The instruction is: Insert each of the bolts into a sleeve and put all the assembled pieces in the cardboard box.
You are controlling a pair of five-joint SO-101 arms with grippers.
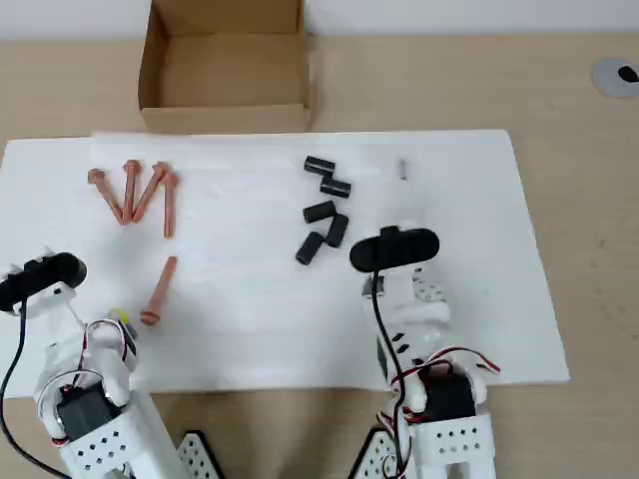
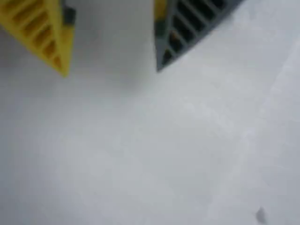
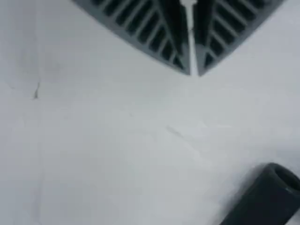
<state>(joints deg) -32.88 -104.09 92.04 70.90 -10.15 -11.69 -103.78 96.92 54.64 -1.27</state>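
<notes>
Robotics lab or maker-style test station. Pale wood-look bench (image 1: 589, 200) with round cable grommet (image 1: 616, 76) at far corner, office-desk type. White sheet (image 1: 240, 319) spread as work mat. Small white left arm (image 1: 90, 409) and right arm (image 1: 434, 399) mounted at near edge, red and black wires (image 1: 454, 361) exposed. Bolts (image 1: 135, 190) and sleeves (image 1: 324, 212) laid in separate groups on mat, plain cardboard box (image 1: 225, 118) behind it.
</notes>
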